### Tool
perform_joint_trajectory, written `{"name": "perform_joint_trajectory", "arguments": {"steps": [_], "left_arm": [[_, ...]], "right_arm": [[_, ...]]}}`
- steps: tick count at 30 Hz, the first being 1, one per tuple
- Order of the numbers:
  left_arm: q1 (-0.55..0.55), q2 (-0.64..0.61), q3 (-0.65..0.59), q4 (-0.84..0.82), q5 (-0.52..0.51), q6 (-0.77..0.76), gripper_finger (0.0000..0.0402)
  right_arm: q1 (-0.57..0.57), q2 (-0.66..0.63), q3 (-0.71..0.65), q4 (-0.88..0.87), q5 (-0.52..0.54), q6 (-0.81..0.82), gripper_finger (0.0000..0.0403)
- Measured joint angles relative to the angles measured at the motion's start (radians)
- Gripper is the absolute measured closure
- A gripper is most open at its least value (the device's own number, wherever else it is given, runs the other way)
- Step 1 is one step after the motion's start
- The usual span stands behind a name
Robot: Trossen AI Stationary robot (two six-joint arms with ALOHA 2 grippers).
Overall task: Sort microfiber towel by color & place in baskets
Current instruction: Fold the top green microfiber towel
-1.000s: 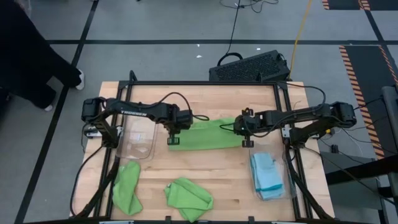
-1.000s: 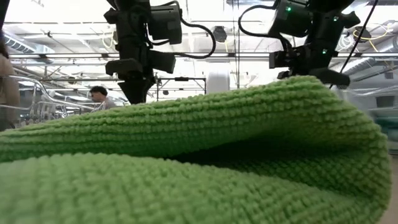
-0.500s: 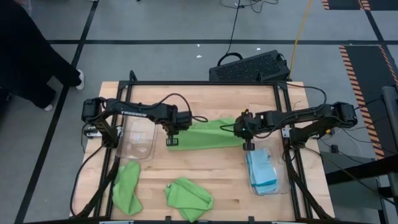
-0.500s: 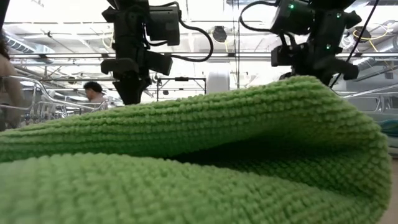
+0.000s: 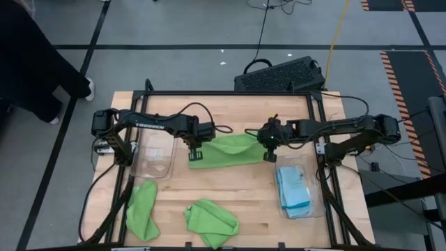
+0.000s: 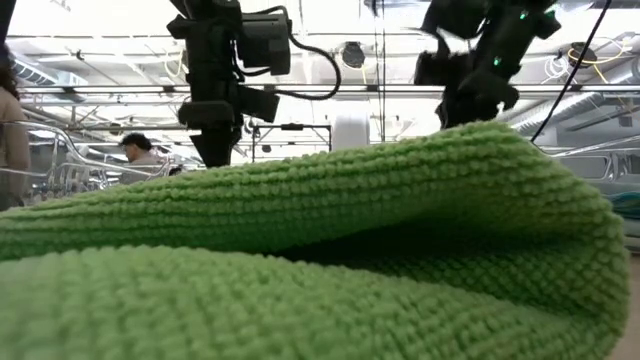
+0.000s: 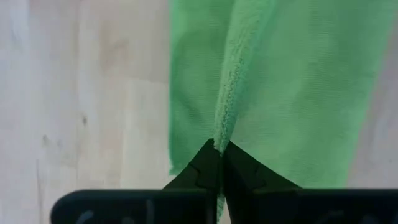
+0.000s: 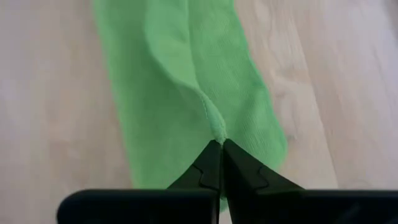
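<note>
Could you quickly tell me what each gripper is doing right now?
Left gripper: shut on the green towel, at its left end.
Right gripper: shut on the same towel's right end.

Overhead looking down, low camera level (towel (image 6: 300, 250) close), wrists near

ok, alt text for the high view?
Both end effectors, left and right, pinch opposite ends of a green towel mid-table. Blue towels fill the right basket; the left basket is empty.
</note>
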Motion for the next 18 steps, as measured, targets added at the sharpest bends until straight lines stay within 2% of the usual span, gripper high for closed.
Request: {"name": "perform_joint_trajectory", "arguments": {"steps": [8,18], "left_arm": [[0.018,0.0,-0.051,0.002,0.005,-0.011,0.0396],[0.017,0.001,-0.109,0.023,0.007,-0.074,0.0385]], "right_arm": [[-0.052,0.094,-0.001,-0.006,0.0,-0.003,0.0402],[-0.083,0.111,-0.001,-0.001,0.002,0.006,0.0402]]}}
